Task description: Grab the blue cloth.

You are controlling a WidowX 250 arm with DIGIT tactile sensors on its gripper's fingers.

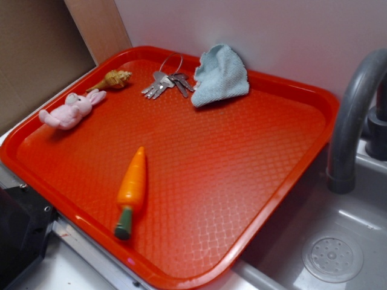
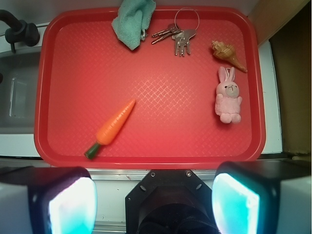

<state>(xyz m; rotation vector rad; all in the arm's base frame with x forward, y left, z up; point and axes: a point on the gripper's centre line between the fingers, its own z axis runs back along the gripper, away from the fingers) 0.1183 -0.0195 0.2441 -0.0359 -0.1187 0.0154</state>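
Observation:
The blue cloth [image 1: 221,75] [image 2: 133,20] lies crumpled at the far edge of the red tray [image 1: 284,163] [image 2: 146,151], right beside the bunch of keys. My gripper [image 2: 153,204] shows only in the wrist view, high above the tray's near edge and far from the cloth. Its two fingers [image 2: 73,204] stand wide apart with nothing between them. In the exterior view the gripper is out of frame.
On the tray also lie a silver bunch of keys [image 1: 166,81] [image 2: 178,36], a seashell [image 1: 113,79] [image 2: 227,53], a pink plush bunny [image 1: 71,110] [image 2: 228,95] and a toy carrot [image 1: 131,190] [image 2: 113,127]. A grey tap [image 1: 354,115] and sink [image 1: 332,257] adjoin the tray.

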